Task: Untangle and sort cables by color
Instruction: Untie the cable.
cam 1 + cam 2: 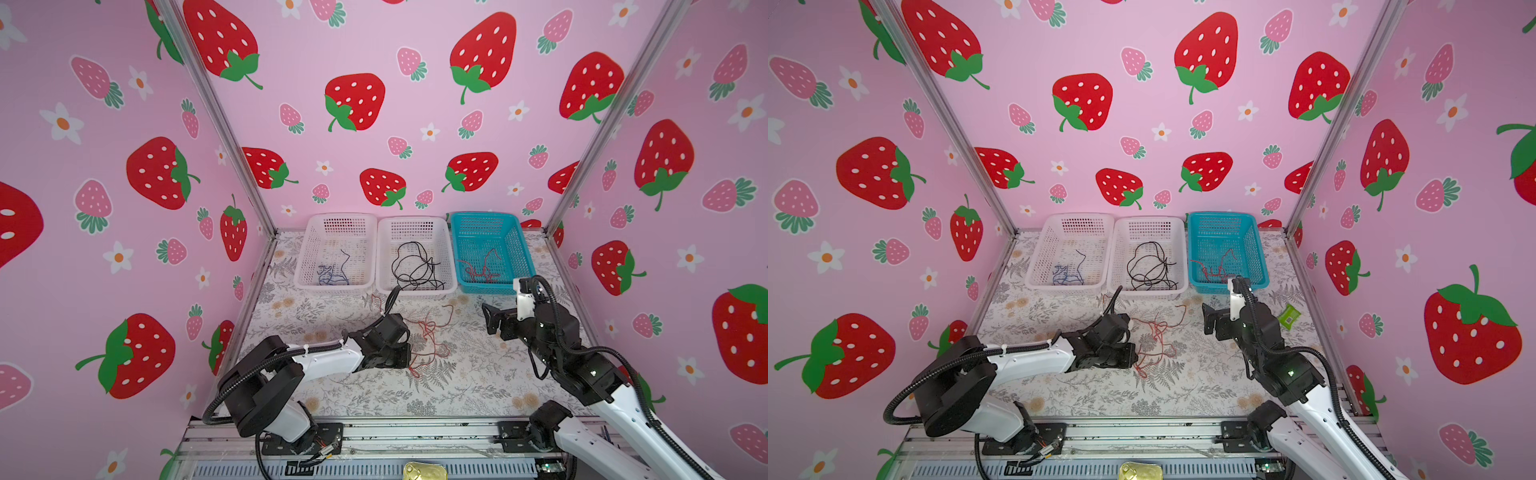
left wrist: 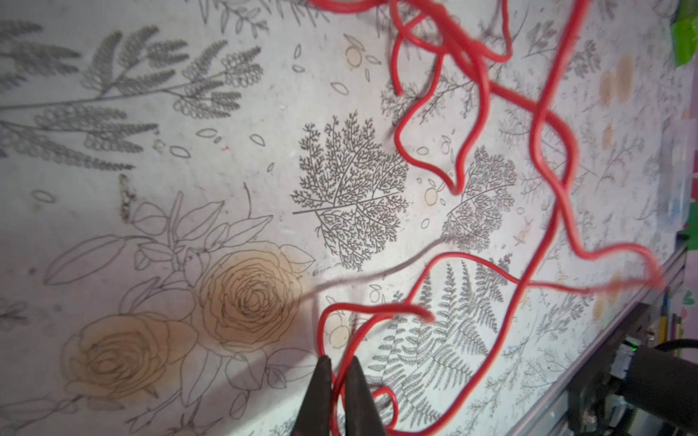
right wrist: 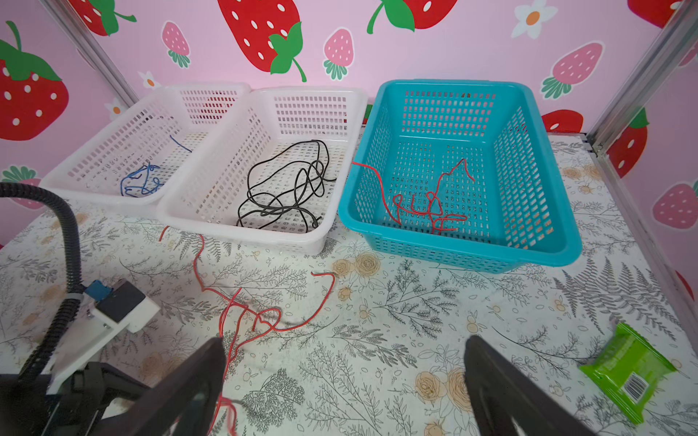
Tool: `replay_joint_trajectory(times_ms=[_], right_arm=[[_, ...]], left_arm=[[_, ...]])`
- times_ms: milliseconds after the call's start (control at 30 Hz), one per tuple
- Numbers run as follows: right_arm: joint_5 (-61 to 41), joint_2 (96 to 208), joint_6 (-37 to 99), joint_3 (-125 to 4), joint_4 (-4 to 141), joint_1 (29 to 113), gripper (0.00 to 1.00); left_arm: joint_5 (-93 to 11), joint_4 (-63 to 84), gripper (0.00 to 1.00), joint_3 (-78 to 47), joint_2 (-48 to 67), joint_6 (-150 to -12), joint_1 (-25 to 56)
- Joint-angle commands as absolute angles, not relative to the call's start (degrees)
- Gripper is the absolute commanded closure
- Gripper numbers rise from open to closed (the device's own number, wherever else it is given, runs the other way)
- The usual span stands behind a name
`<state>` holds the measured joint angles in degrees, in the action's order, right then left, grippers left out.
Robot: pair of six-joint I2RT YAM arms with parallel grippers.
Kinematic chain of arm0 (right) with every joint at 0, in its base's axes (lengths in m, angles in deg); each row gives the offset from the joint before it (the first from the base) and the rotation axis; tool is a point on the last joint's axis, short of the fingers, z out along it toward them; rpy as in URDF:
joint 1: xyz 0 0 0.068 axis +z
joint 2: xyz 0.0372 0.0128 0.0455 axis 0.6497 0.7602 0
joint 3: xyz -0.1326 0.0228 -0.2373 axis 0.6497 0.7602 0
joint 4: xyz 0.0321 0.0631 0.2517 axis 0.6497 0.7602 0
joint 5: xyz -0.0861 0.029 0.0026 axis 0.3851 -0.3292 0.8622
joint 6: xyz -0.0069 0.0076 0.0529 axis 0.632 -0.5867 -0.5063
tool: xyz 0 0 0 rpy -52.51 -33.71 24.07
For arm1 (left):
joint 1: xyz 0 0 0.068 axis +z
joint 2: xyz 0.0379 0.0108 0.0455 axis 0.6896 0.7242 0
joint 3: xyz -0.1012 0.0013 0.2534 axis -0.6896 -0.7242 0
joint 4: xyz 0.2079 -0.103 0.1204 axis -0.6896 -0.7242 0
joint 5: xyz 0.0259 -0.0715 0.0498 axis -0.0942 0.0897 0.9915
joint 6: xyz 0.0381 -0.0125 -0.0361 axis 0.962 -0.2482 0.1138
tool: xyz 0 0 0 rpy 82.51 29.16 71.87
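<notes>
Closest of all, in the left wrist view, the left hand [image 2: 338, 364] has its fingers pinched together on a red cable [image 2: 320, 332] (one thin strand of many). It belongs to the loose red tangle [image 1: 430, 336] lying on the desk [image 1: 353, 386] just in front of the baskets. Behind it, blue cables [image 1: 332, 276] lie in the left white basket [image 1: 305, 257], black cables [image 1: 415, 266] in the middle white basket [image 1: 384, 257], and more red cables [image 1: 482, 270] in the teal basket [image 1: 519, 249]. The right hand [image 3: 343, 341] hovers beside the tangle with its fingers wide apart. A green packet [image 3: 627, 370] lies off to the right.
</notes>
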<state>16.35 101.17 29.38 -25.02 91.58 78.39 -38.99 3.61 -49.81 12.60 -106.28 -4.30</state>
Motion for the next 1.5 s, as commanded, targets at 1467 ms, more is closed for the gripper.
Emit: replay_joint_trajectory(times_ms=[1467], right_arm=[[-15.4,93.2,16.0,-12.3,60.9,80.6,0.1]], left_arm=[[-38.1,-13.5,1.0,-20.0,-10.6,-99.9,-4.8]])
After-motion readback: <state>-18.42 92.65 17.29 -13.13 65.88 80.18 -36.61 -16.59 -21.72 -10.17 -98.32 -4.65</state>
